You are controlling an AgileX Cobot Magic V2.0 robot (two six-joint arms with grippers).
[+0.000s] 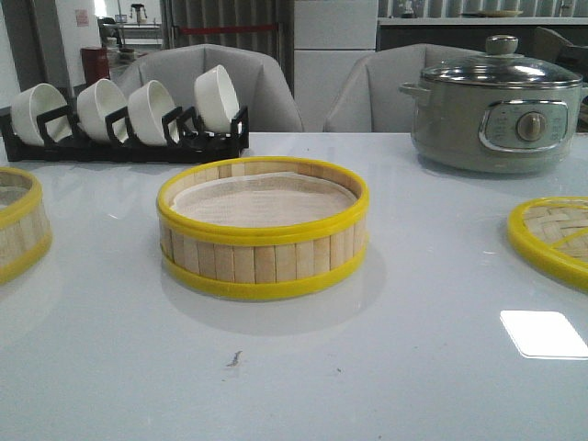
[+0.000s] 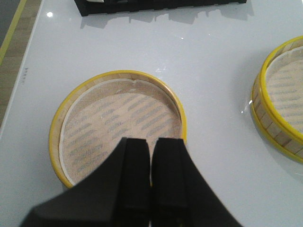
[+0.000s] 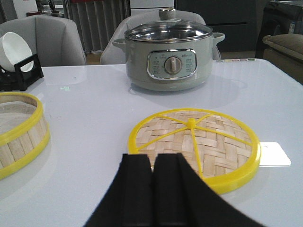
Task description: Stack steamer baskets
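Two round, yellow-banded bamboo-slat steamer baskets (image 1: 263, 230) (image 1: 18, 222) sit apart on the worktop (image 1: 386, 367); probably light, stiff; grip the rim; both arms' jaws closed, empty.

A grey electric pot (image 1: 496, 115) with a glass lid is seen at the far right of the white table (image 1: 294, 367) — a woven-bamboo lid (image 1: 554, 237) lies nearer, and a black rack (image 1: 124, 140) of white bowls (image 1: 217, 97) is set far left.

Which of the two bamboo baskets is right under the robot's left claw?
The steamer basket at the table's left edge, under the left gripper. The other steamer basket sits mid-table, farther off.
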